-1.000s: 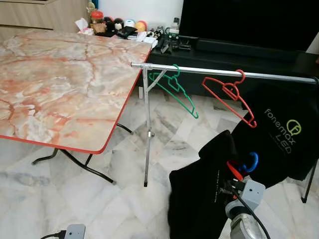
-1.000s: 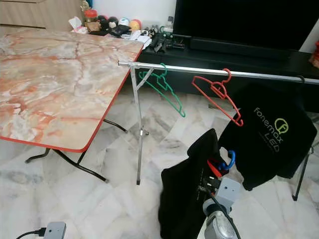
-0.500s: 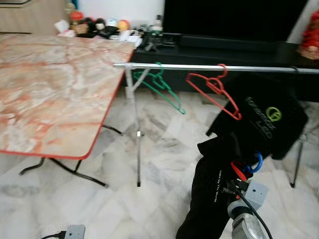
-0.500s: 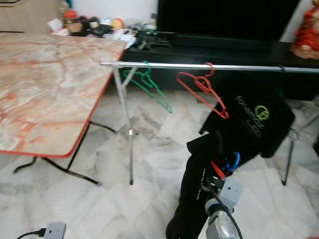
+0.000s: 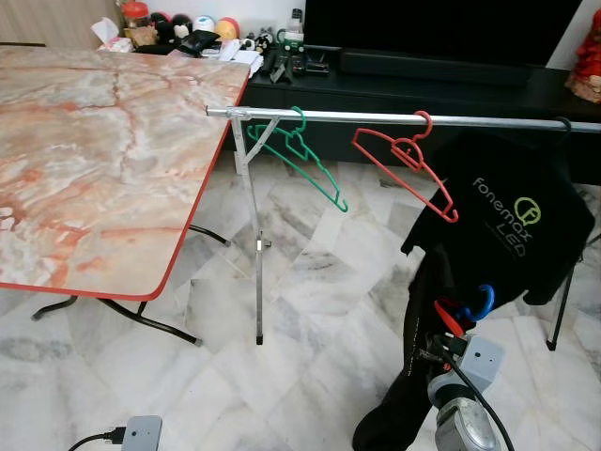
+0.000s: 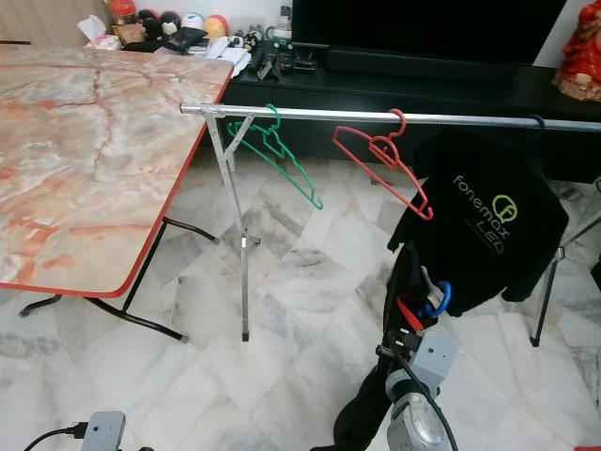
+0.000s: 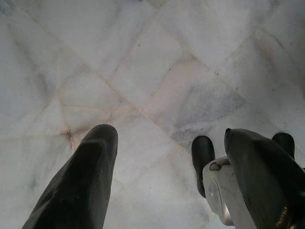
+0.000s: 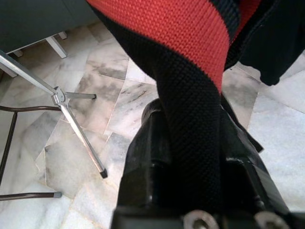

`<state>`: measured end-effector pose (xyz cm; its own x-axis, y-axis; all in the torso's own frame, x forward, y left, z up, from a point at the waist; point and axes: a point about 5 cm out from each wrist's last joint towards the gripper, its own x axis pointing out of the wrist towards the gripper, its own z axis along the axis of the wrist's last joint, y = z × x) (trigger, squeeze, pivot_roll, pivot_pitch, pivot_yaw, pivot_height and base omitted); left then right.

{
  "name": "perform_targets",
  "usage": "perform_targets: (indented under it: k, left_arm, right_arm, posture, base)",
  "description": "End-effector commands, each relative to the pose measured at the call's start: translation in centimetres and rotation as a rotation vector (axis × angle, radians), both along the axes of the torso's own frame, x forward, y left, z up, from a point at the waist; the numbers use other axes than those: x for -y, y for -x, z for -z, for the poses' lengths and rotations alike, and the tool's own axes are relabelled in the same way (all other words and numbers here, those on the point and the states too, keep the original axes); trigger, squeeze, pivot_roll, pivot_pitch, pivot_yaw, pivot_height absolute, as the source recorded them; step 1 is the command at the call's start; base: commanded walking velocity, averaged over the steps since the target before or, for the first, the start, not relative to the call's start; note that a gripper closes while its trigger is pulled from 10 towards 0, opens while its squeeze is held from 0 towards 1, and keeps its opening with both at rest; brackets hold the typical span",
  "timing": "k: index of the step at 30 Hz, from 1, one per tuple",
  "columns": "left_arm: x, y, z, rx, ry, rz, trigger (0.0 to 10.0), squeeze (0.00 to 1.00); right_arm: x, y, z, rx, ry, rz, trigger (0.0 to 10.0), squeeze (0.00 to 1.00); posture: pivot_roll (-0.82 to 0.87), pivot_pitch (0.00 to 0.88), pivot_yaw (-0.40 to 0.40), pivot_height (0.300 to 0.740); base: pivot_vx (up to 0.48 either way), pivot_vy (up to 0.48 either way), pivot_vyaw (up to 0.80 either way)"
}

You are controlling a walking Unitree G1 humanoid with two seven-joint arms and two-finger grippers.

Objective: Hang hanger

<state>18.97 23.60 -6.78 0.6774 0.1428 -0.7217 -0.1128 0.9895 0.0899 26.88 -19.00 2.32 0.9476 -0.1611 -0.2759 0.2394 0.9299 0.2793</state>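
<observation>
A silver rail [image 5: 376,117] on thin legs carries a green hanger [image 5: 302,162], a red hanger [image 5: 409,167] and a black printed T-shirt [image 5: 512,225]. Low in front of that T-shirt, my right gripper [image 5: 458,327] is shut on a blue hanger [image 5: 481,303] dressed with a black garment [image 5: 399,404] that has a red collar. The blue hook sticks up above the fingers, well below the rail. In the right wrist view the black and red knit [image 8: 190,71] runs down between the fingers [image 8: 145,143]. My left gripper [image 7: 167,136] hangs open over the marble floor.
A marble-patterned table [image 5: 103,141] with a red edge stands to the left, its corner close to the rail's end. The rail's leg [image 5: 256,272] reaches the floor ahead. A black TV cabinet [image 5: 423,83] runs behind the rail. A grey camera housing sits on my left wrist.
The camera has swung right and steadied, so table and rail sit further left. The held black garment now hangs narrower below my right gripper, which keeps its grip.
</observation>
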Motion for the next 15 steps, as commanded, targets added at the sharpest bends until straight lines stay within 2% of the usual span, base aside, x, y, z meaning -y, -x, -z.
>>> perform_targets:
  k: [1, 5, 9, 12, 13, 15]
  left_arm:
    - [0.1, 0.8, 0.4, -0.025, 0.000, 0.001, 10.0, 0.00]
    - [0.1, 0.8, 0.4, -0.023, -0.003, 0.002, 10.0, 0.00]
    - [0.1, -0.3, -0.3, 0.042, -0.027, 0.004, 10.0, 0.00]
    - [0.2, -2.9, -2.1, 0.191, -0.018, 0.000, 10.0, 0.00]
    - [0.6, -4.5, -3.2, 0.266, -0.004, 0.015, 10.0, 0.00]
    - [1.0, -5.5, -4.0, 0.315, 0.014, 0.040, 10.0, 0.00]
  right_arm:
    - [0.3, 0.2, 0.1, 0.005, 0.013, 0.012, 10.0, 0.00]
    - [0.4, 0.2, 0.1, 0.003, 0.015, 0.016, 10.0, 0.00]
    - [0.4, 0.2, 0.2, 0.002, 0.015, 0.018, 10.0, 0.00]
    - [0.4, 0.3, 0.2, 0.000, 0.015, 0.015, 10.0, 0.00]
    - [0.4, 0.2, 0.3, -0.002, 0.014, 0.013, 10.0, 0.00]
    - [0.2, 0.2, 0.3, -0.003, 0.012, 0.009, 10.0, 0.00]
  posture:
    - [0.09, 0.134, -0.027, 0.740]
    - [0.09, 0.136, -0.027, 0.740]
    - [0.09, 0.138, -0.029, 0.740]
    - [0.09, 0.144, -0.031, 0.740]
    - [0.10, 0.143, -0.031, 0.740]
    - [0.10, 0.144, -0.030, 0.740]
  base:
    - [-0.270, 0.000, 0.00]
    - [-0.272, 0.000, 0.00]
    - [-0.276, 0.000, 0.00]
    - [-0.291, 0.000, 0.00]
    - [-0.289, 0.000, 0.00]
    - [-0.289, 0.000, 0.00]
